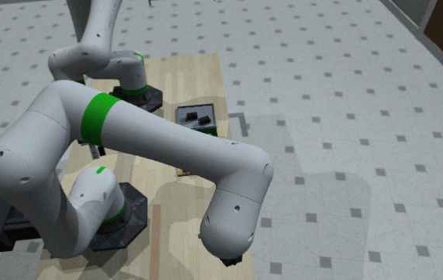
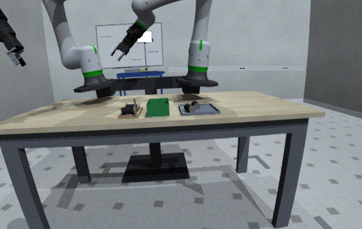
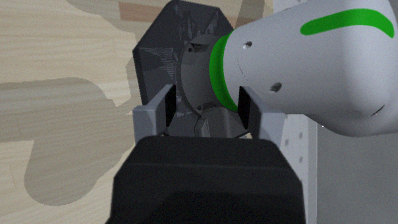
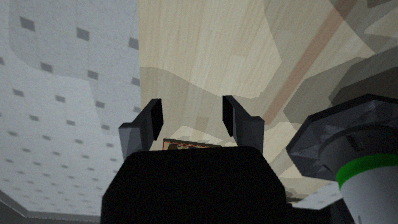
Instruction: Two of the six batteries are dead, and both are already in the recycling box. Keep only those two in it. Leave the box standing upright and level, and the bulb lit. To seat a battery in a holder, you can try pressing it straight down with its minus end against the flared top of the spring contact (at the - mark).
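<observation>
Above the bench [image 1: 184, 78] [image 2: 265, 105] [image 3: 40, 50] [image 4: 200, 40], we find left hand [image 1: 99, 151] [image 2: 116, 57] [image 3: 207, 98] and right hand [image 2: 18, 61] [image 4: 192, 109] open; a low sweep could tip the box [image 1: 210, 130] [image 2: 157, 109].
</observation>
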